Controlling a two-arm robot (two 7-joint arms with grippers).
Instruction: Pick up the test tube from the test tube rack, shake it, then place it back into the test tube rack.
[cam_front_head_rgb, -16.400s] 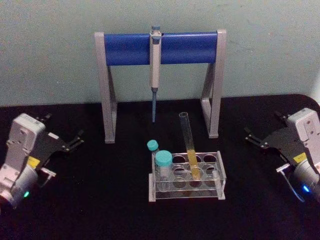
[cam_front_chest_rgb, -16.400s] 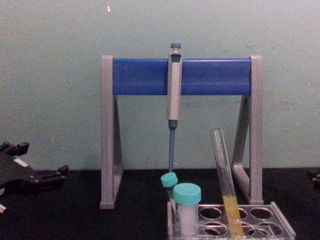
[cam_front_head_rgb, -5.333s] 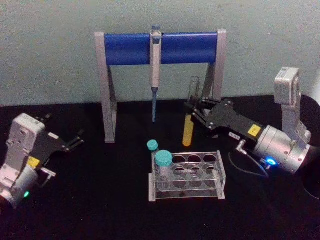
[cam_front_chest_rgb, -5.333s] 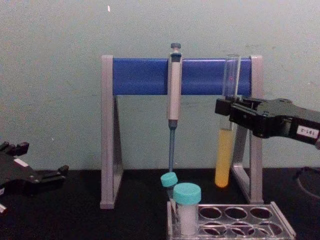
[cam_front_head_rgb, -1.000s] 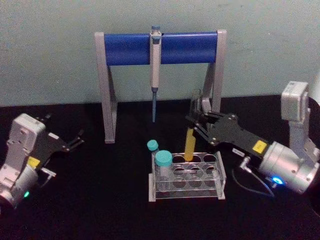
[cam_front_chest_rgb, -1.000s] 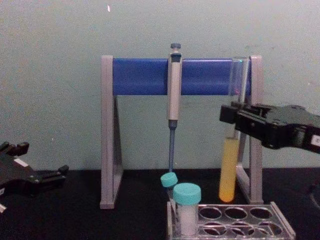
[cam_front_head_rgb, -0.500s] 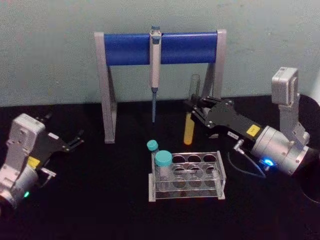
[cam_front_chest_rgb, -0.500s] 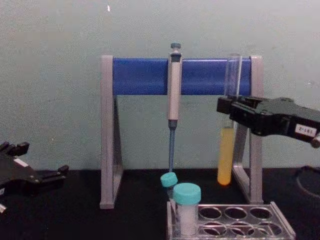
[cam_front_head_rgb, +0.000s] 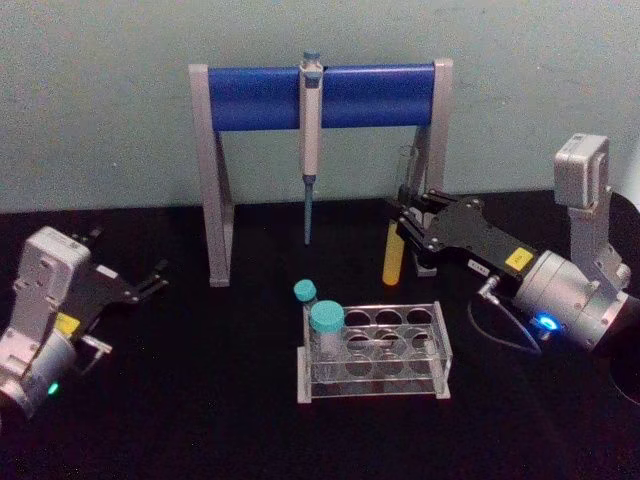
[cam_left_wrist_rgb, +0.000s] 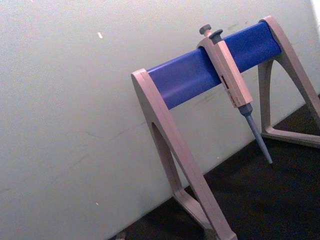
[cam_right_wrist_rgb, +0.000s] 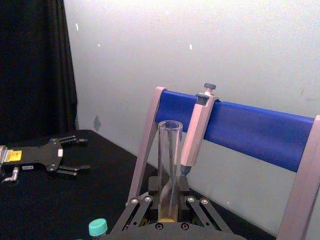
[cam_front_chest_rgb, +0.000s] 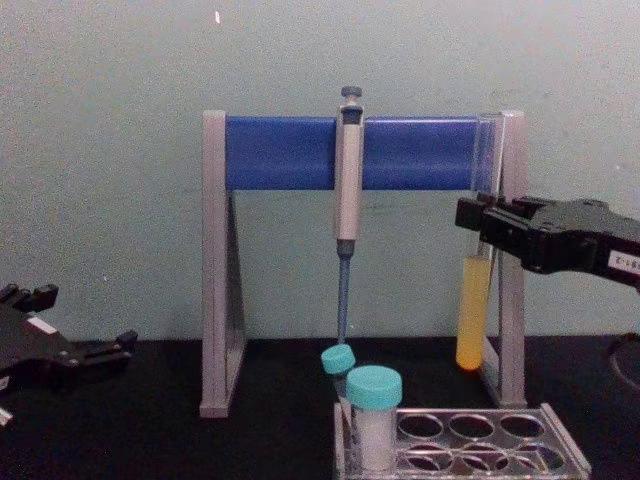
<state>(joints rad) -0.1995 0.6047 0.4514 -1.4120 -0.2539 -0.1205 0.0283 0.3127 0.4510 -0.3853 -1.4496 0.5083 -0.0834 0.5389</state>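
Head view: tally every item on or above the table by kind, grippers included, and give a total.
test tube: 1, held clear of the rack
test tube rack: 1
teal-capped vials: 2, in the rack
pipette: 1, hanging on its stand
pipette stand: 1
grippers: 2, right gripper shut on the tube, left gripper parked open at the left
Total: 8

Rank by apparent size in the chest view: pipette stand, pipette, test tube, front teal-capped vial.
1. pipette stand, clearly largest.
2. pipette and test tube: about equal in length, so I won't rank them.
3. front teal-capped vial, smallest, though it stands nearest the camera.
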